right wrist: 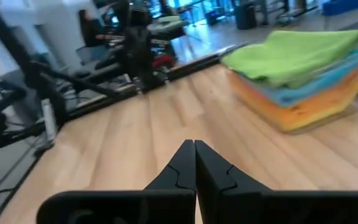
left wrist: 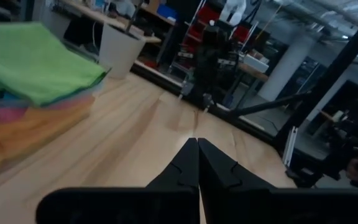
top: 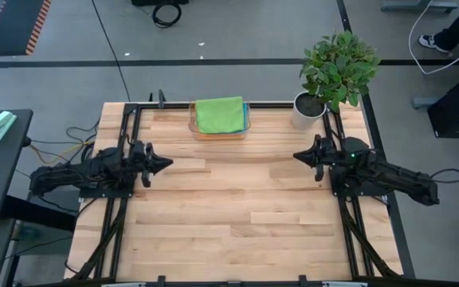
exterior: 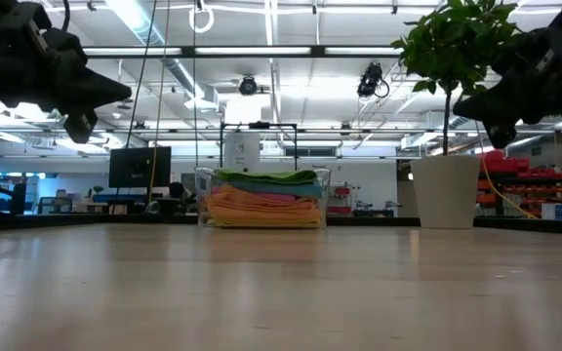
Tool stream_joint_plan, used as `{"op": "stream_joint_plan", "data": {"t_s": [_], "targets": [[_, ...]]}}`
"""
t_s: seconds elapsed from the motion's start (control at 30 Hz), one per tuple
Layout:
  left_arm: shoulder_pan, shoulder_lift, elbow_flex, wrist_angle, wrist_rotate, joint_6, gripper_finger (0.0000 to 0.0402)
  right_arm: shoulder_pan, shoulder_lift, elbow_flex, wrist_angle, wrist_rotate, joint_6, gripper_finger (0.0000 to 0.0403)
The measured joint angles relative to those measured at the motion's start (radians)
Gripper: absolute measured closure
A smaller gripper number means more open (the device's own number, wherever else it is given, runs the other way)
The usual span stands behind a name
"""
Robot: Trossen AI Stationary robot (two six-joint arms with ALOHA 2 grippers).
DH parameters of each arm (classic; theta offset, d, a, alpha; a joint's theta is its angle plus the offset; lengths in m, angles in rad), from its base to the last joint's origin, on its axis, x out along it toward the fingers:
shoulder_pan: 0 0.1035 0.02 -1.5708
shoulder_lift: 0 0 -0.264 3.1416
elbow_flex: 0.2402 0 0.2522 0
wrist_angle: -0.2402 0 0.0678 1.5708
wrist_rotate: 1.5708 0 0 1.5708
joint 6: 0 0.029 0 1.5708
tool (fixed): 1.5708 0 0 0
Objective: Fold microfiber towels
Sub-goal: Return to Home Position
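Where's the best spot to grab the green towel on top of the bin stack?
Probably the near edge of the green towel, facing table centre, pinched from above. It lies flat atop the stack, about level with the clear bin rim, so that edge is exposed.

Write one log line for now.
towels: stacked in bin, green towel on top | left gripper: shut, raised | right gripper: shut, raised

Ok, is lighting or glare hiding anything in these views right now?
Low view: bright ceiling lights backlight the arms, so the left gripper and right gripper read as dark silhouettes; the towel stack shows its colours plainly. High view: even light, no glare on the table.
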Motion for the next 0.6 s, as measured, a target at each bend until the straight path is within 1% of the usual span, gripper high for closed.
{"op": "stream_joint_plan", "data": {"t_s": [0.07, 0.13, 0.23, 0.4, 0.47, 0.53, 0.6], "targets": [[-0.004, 0.000, -0.013, 0.009, -0.001, -0.025, 0.0397, 0.002, -0.001, -0.006, 0.017, 0.050, 0.004, 0.0400], [-0.011, -0.001, -0.020, 0.033, 0.000, -0.034, 0.0396, 0.009, 0.014, -0.030, 0.113, 0.085, 0.022, 0.0400], [-0.016, -0.001, -0.024, 0.052, -0.001, -0.026, 0.0391, 0.024, 0.016, -0.074, 0.230, 0.115, 0.004, 0.0400], [-0.016, 0.000, -0.027, 0.079, -0.004, -0.004, 0.0396, 0.051, 0.023, -0.072, 0.220, 0.128, -0.011, 0.0400], [-0.016, 0.000, -0.027, 0.067, -0.004, -0.002, 0.0396, 0.068, 0.040, -0.072, 0.212, 0.168, -0.019, 0.0400], [-0.015, 0.000, -0.027, 0.058, -0.003, -0.001, 0.0388, 0.081, 0.064, -0.072, 0.204, 0.206, -0.021, 0.0400], [-0.015, 0.000, -0.026, 0.056, -0.002, 0.000, 0.0373, 0.087, 0.088, -0.072, 0.203, 0.212, 0.005, 0.0400]]}}
